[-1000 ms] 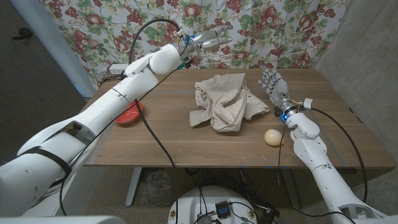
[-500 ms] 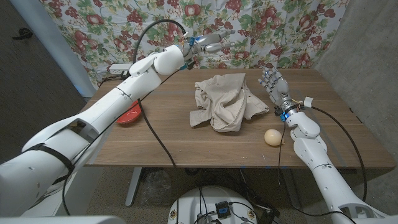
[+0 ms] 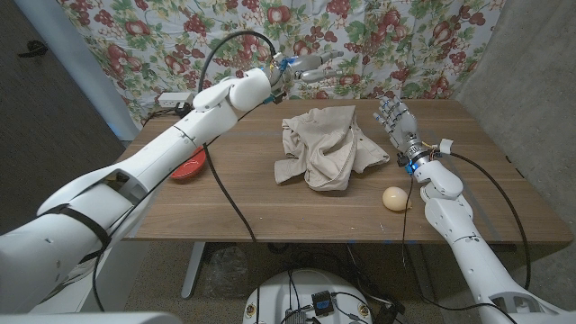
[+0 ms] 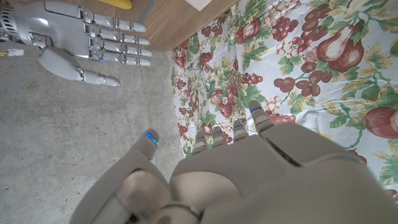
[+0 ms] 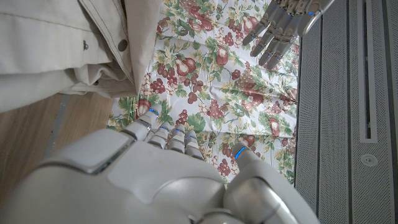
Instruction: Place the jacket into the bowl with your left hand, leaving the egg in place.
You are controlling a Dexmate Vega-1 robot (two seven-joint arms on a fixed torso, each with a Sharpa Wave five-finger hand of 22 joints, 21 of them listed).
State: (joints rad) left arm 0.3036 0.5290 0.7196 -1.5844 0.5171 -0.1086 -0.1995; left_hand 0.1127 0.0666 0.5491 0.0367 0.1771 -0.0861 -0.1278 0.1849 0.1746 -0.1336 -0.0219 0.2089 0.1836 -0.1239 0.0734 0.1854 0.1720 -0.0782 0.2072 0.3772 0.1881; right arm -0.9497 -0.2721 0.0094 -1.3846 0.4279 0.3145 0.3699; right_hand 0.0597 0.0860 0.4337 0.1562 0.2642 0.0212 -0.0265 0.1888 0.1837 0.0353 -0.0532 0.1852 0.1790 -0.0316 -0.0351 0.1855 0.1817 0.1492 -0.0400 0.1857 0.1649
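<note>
1. Left hand (image 3: 308, 65) up high over the table's far edge, above and beyond the jacket, against the floral curtain (image 3: 360, 36), fingers spread apart, holding nothing
2. Same left hand (image 4: 249, 180) from its own wrist camera: back of the hand in front, fingertips pointing at the fruit-patterned cloth, nothing between them
3. Also seen from the right wrist camera as an open hand (image 5: 283, 28) with splayed fingers, well clear of the jacket
4. Right hand (image 3: 396, 121) held level above the table's right side, fingers straight and apart, palm upright, empty; just beside the jacket's right edge, apart from it as far as can be told
5. Seen too from the left wrist camera (image 4: 68, 37), fingers stretched out, gripping nothing
6. Jacket (image 3: 326, 148) lying crumpled in a beige heap in the middle of the wooden table (image 3: 270, 211), touched by neither hand; buttons and folds showing close up (image 5: 62, 50)
7. Egg (image 3: 393, 197) on the table near the front right, close to the jacket's lower right corner, beside the right forearm
8. Red bowl (image 3: 187, 166) at the table's left edge, partly hidden behind the left arm, well apart from the jacket
</note>
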